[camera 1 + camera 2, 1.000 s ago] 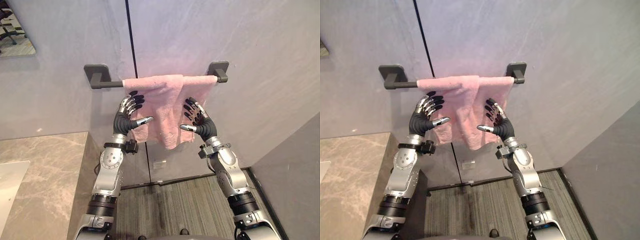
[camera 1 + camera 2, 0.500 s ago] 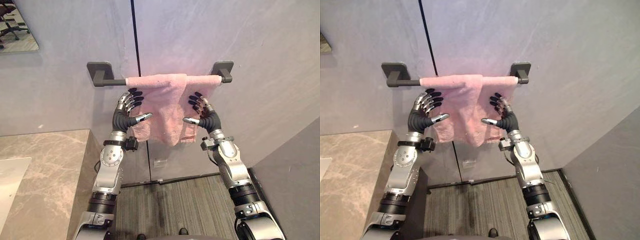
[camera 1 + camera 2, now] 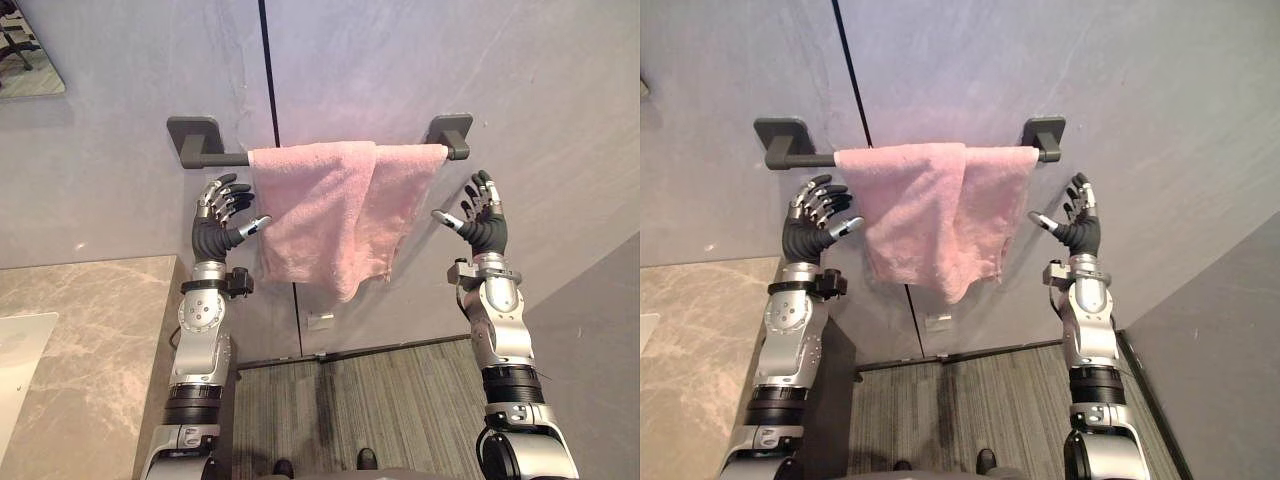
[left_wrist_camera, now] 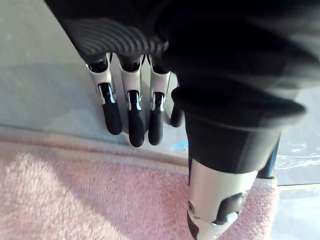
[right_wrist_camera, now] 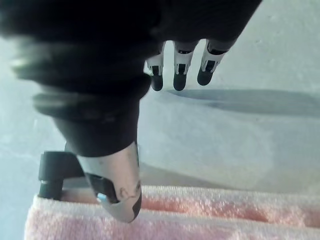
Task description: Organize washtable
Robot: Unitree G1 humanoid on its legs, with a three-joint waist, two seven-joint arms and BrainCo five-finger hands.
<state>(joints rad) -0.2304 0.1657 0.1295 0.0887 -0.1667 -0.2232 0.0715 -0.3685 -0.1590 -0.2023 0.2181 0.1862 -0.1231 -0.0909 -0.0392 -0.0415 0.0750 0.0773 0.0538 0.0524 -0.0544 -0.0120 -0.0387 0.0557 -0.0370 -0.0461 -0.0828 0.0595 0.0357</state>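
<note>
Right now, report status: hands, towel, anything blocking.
Left hand open left of pink towel; right hand open, apart on its right. Towel draped over wall rail, hem uneven. Nothing between hands and towel.

Grey stone-look wall (image 3: 450,60) ahead, with a thin dark vertical seam (image 3: 268,70) at 12 o'clock. Mirror corner (image 3: 25,50) at 10 o'clock. Beige marble table (image 3: 90,330) at 8 o'clock. Grey striped floor (image 3: 370,400) at 6 o'clock, dark skirting (image 3: 350,353) above it. Darker side wall (image 3: 600,360) at 4 o'clock.
</note>
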